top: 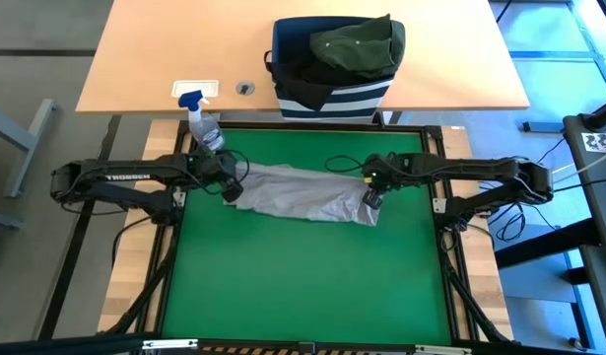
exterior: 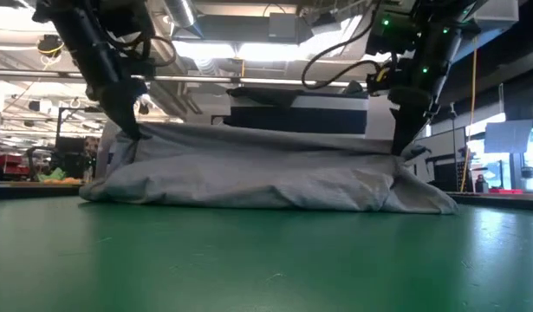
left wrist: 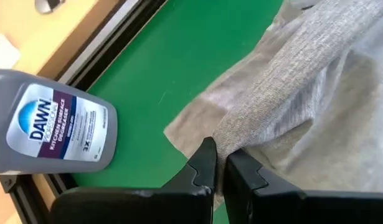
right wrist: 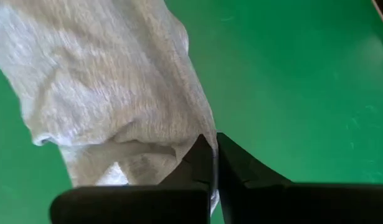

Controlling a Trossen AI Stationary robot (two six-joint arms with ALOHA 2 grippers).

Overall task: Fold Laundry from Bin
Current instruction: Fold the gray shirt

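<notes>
**Grey garment pinched at both ends over the green mat**

The light grey garment [top: 301, 198] lies stretched across the far half of the green mat [top: 303, 281], running from the left arm's side to the right arm's side. In the low view its upper edge runs nearly straight between the 2 grippers, which hold it up off the mat.

The left gripper [top: 231, 190] is closed on the garment's left end; its wrist view shows the 2 dark fingers [left wrist: 203, 168] clamped together with a fold of grey cloth between them. The right gripper [top: 372, 197] is closed on the right end, its fingers [right wrist: 200, 158] pressed tight on a bunched edge.

Beyond the mat, on the wooden table [top: 145, 59], stands the bin [top: 327, 94], navy with white stripes. A dark olive green garment [top: 357, 47] is heaped on top of it, and a black garment [top: 303, 69] shows beneath.

A spray bottle [top: 204, 123] with a blue nozzle stands at the mat's far left corner, just beside the left gripper.
</notes>
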